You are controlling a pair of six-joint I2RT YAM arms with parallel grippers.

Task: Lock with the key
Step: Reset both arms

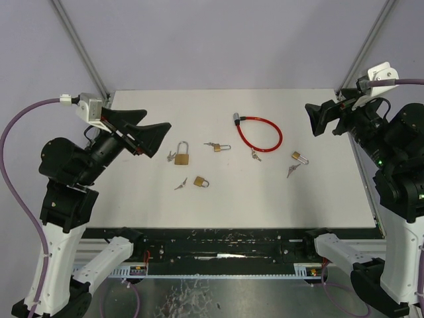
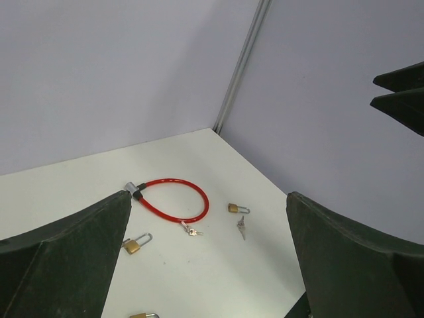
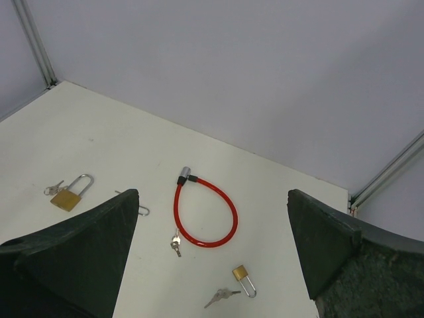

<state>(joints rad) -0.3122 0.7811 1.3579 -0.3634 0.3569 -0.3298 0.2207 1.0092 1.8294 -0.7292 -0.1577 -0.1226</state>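
Note:
Several brass padlocks lie on the white table: a large one with keys at its left, a small one with a key beside it, another in the middle, and one at the right with keys. A red cable lock has keys on it. My left gripper hovers open above the table's left side. My right gripper hovers open above the right side. Neither one holds anything.
Grey walls with metal corner posts enclose the table. In the left wrist view the cable lock and right padlock lie beyond my fingers. In the right wrist view the cable lock and large padlock show.

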